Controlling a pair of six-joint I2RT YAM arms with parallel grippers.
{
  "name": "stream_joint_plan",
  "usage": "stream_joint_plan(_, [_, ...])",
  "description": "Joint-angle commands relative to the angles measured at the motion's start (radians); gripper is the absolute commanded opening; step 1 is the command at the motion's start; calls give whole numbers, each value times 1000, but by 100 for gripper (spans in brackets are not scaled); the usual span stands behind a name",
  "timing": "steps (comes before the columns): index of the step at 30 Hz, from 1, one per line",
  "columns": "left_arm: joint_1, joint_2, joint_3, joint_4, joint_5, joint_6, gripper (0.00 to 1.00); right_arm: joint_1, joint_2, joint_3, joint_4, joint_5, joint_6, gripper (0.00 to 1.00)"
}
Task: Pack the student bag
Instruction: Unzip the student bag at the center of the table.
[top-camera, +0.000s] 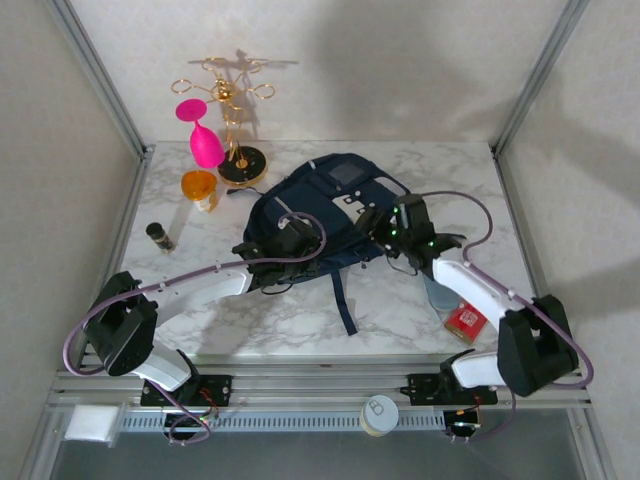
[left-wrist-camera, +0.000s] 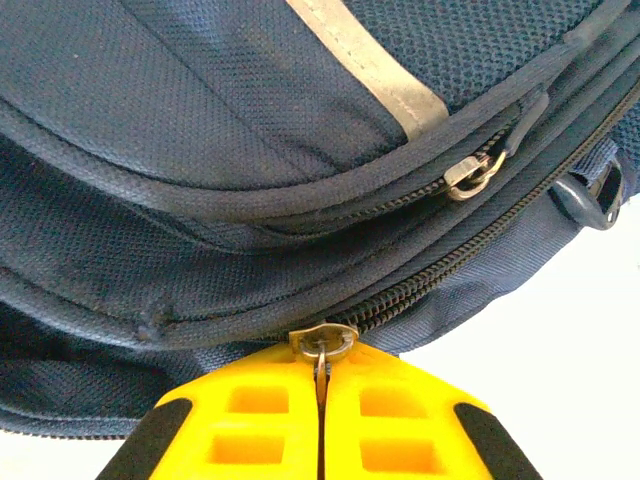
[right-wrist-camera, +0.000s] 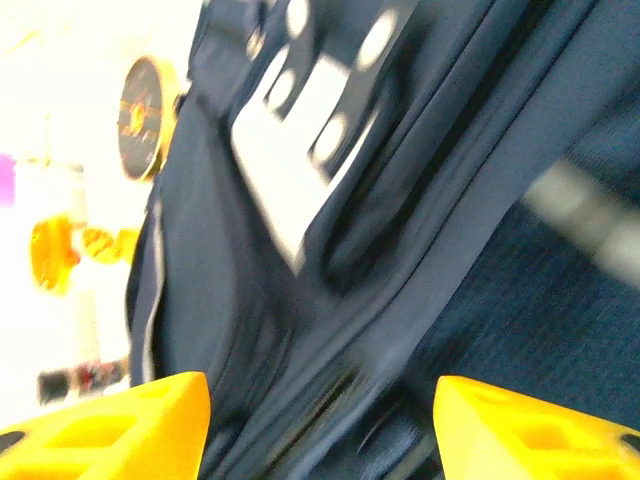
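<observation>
The student bag (top-camera: 330, 205), a big navy backpack with pale trim and a white patch (right-wrist-camera: 290, 140), lies in the middle of the marble table. My left gripper (top-camera: 290, 240) is at its near left edge. In the left wrist view its yellow jaws (left-wrist-camera: 322, 400) are shut on the metal zipper pull (left-wrist-camera: 323, 343) of the main zipper; a second pull (left-wrist-camera: 472, 176) sits higher on the bag (left-wrist-camera: 200, 150). My right gripper (top-camera: 385, 225) is over the bag's right side, open, its gap (right-wrist-camera: 320, 420) spanning blurred navy fabric (right-wrist-camera: 400, 200) with nothing held.
A gold stand (top-camera: 235, 120) with a pink glass (top-camera: 203, 135) stands at the back left, an orange cup (top-camera: 200, 188) and a small dark bottle (top-camera: 159, 236) nearer. A red box (top-camera: 465, 320) lies by the right arm. A round tin (top-camera: 380, 413) rests on the front rail.
</observation>
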Motion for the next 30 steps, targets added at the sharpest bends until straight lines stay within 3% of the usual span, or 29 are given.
stream_joint_plan(1, [3,-32,13,53,9,-9,0,68,-17,-56,86,-23,154,62])
stream_joint_plan(5, [-2,-25,8,63,20,-9,0,137,52,-22,159,-17,229,60])
stream_joint_plan(12, [-6,-17,11,76,23,3,0,159,159,51,263,3,287,49])
stream_joint_plan(20, [-9,-1,9,105,46,3,0,177,178,118,207,75,310,49])
stream_joint_plan(25, [-10,-3,17,100,21,10,0,184,257,125,226,83,287,25])
stream_joint_plan(28, [-8,-6,27,63,-7,17,0,185,272,139,203,64,211,6])
stream_joint_plan(30, [-7,-19,30,21,-44,22,0,181,260,149,162,48,140,0])
